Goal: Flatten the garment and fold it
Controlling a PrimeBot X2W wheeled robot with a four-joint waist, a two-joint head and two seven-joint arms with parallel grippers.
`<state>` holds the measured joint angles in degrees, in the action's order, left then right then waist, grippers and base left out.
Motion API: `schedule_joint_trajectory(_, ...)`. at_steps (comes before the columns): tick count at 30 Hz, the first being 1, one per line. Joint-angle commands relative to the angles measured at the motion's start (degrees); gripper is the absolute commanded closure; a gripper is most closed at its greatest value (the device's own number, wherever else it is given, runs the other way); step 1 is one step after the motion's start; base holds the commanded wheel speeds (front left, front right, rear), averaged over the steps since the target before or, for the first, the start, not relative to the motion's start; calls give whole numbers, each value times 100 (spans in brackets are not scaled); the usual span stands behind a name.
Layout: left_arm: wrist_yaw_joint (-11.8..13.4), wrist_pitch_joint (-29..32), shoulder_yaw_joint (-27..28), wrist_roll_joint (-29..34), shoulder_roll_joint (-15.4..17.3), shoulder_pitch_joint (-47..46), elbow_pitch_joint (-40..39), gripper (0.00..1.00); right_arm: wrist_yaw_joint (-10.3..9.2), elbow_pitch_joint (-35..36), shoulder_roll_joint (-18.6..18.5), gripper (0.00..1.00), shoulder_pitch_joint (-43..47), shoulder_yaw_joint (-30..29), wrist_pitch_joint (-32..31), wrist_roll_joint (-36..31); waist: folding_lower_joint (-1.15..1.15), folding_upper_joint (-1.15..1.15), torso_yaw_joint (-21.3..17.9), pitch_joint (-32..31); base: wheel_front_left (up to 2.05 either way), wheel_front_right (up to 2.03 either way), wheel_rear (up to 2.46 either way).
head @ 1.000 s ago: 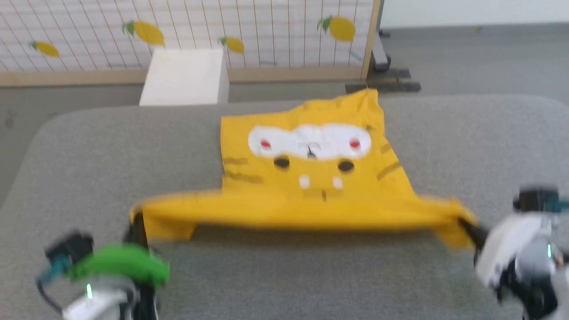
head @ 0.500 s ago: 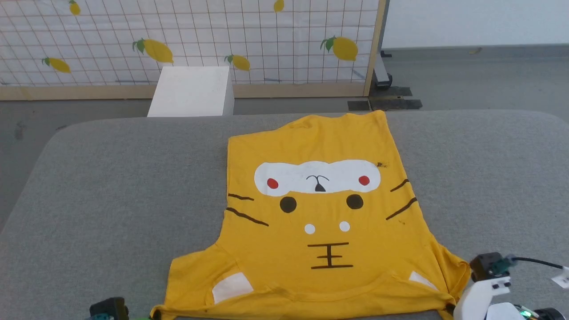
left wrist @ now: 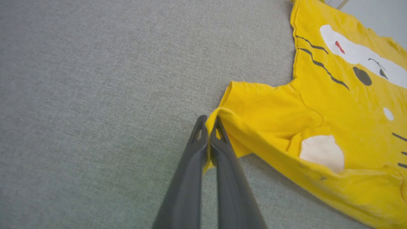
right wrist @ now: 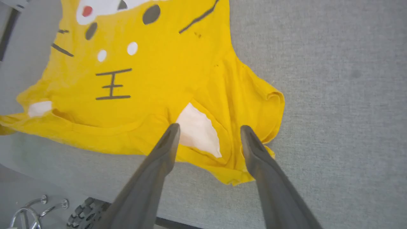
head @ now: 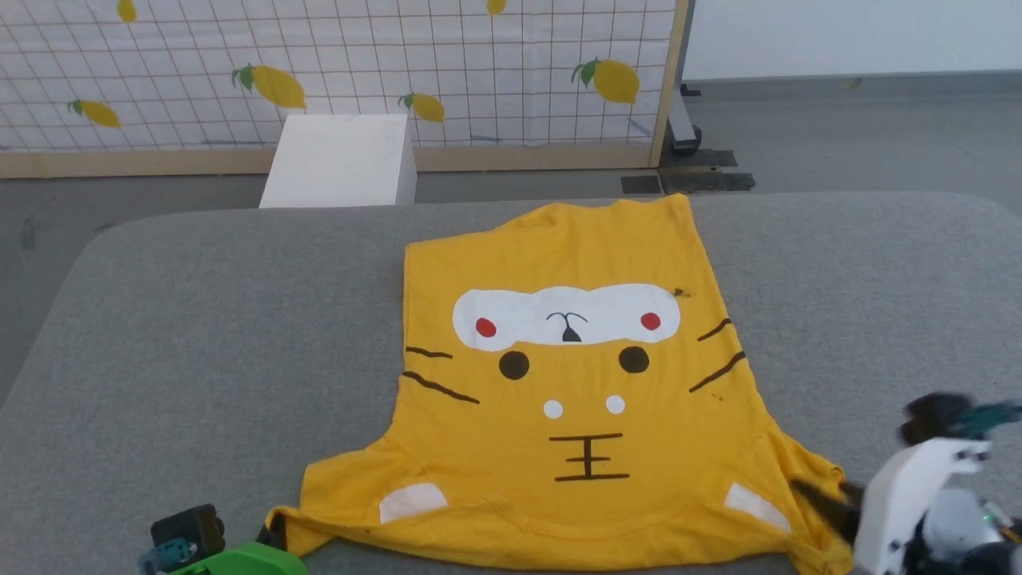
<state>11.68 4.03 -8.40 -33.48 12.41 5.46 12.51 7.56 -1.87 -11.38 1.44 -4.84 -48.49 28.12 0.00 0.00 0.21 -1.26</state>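
Note:
The yellow garment [head: 575, 383] lies spread on the grey table with its tiger face print up, hem at the far side and collar toward me. My left gripper [head: 270, 533] sits at the shirt's near left corner; in the left wrist view the left gripper [left wrist: 208, 122] is shut on the sleeve edge of the garment [left wrist: 334, 105], lifting it slightly. My right gripper [head: 822, 499] hovers at the near right sleeve. In the right wrist view the right gripper [right wrist: 210, 128] stands open above the garment [right wrist: 152, 79], its fingers apart over a white patch and holding nothing.
The grey padded table [head: 200, 319] has bare cloth on both sides of the shirt. Beyond its far edge stand a white box [head: 339, 160] and a lattice screen with lemon prints [head: 479, 56]. A wheel of my base [right wrist: 79, 210] shows below the table's near edge.
One second ago both grippers held the shirt's near edge stretched above the table. The shirt now lies flat; the right gripper has let go of its sleeve and opened. The left still grips.

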Motion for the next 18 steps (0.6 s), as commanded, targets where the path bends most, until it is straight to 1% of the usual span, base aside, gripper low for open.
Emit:
schedule_joint_trajectory(1, 32, -44, 17, 31, 36, 46, -83, 100, -8, 334, 154, 0, 14, -263, -26, 231, 0, 0, -9, -5, 0, 0, 0)
schedule_joint_trajectory(5, 72, -100, -1, 52, 19, 108, -349, 100, -8, 1077, 507, 0, -259, -949, 193, 495, 0, 0, -8, 94, 0, 0, 0)
schedule_joint_trajectory(6, 119, -112, -18, 76, 0, 127, -513, 100, -8, 1224, 624, 0, -558, -1180, 484, 438, 0, 0, -6, 218, 0, 0, 0)
schedule_joint_trajectory(8, 133, -130, -31, 64, -37, 124, -665, 100, -8, 1218, 662, 0, -920, -1257, 870, 187, 0, 0, 16, 393, 0, 0, 0)
schedule_joint_trajectory(11, 139, -158, -67, 64, -89, 44, -879, 100, -8, 910, 681, 0, -1565, -1292, 1427, -113, 0, 0, 91, 736, 0, 0, 0)
schedule_joint_trajectory(13, 165, -155, -98, 71, -135, -46, -1030, 100, -8, 518, 636, 0, -2052, -1273, 1661, -289, 0, 0, 163, 1030, 0, 0, 0)
schedule_joint_trajectory(18, 223, -175, -208, 93, -285, -212, -1399, 100, -8, -598, 207, 0, -3356, -867, 1864, -873, 0, 0, 420, 1720, 0, 0, 0)
